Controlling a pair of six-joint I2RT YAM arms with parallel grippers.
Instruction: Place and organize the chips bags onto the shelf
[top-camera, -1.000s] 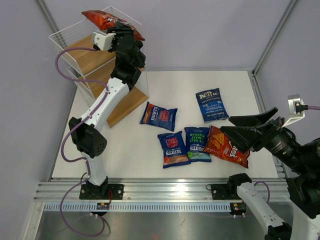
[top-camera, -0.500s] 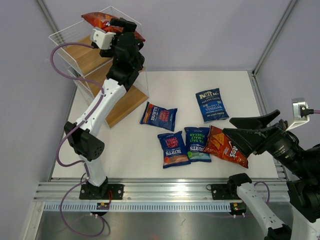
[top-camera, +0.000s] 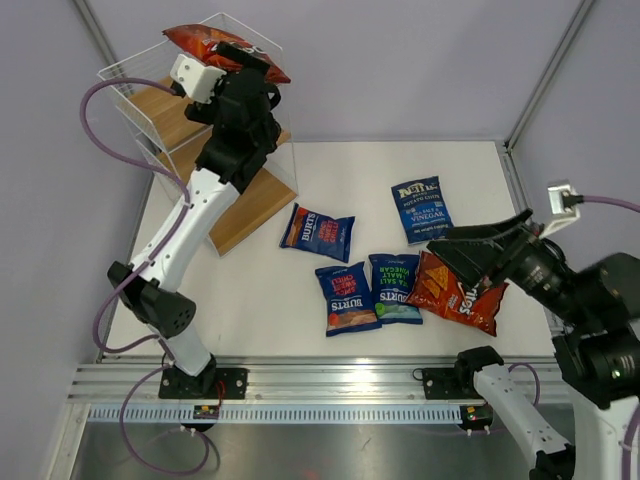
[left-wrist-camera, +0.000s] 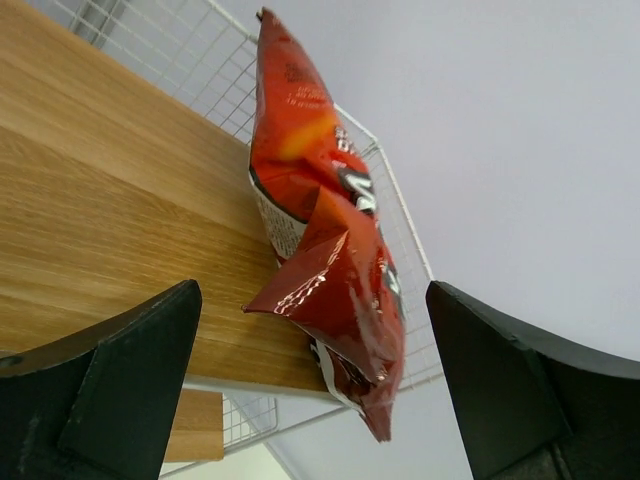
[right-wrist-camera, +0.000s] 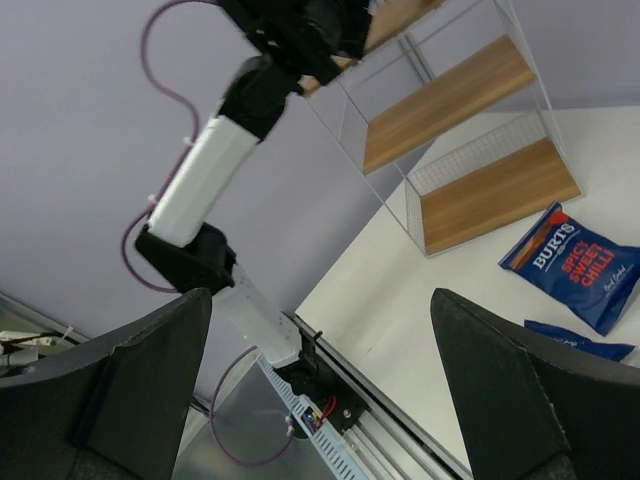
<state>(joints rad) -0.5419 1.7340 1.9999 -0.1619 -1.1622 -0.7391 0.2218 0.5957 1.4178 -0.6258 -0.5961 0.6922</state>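
Observation:
A red Doritos bag (top-camera: 215, 42) (left-wrist-camera: 320, 230) lies on the top board of the white wire shelf (top-camera: 165, 105) (left-wrist-camera: 100, 200), its near end hanging over the board's edge. My left gripper (top-camera: 245, 60) (left-wrist-camera: 310, 300) stands open just in front of it, fingers on either side and apart from the bag. On the table lie a second red Doritos bag (top-camera: 458, 293), a Kettle bag (top-camera: 424, 209) and three dark blue bags (top-camera: 318, 232) (top-camera: 346, 298) (top-camera: 394, 288). My right gripper (top-camera: 440, 250) (right-wrist-camera: 320, 300) hovers open and empty above the red table bag.
The shelf's lower wooden boards (right-wrist-camera: 470, 110) hold nothing that I can see. The left arm (right-wrist-camera: 215, 170) reaches up along the shelf's front. A Burts bag (right-wrist-camera: 575, 265) lies just right of the shelf's foot. A metal rail (top-camera: 320, 385) runs along the near table edge.
The left gripper opened and let go of the red bag, which now rests on the top board. The right gripper barely moved, staying over the bags on the table.

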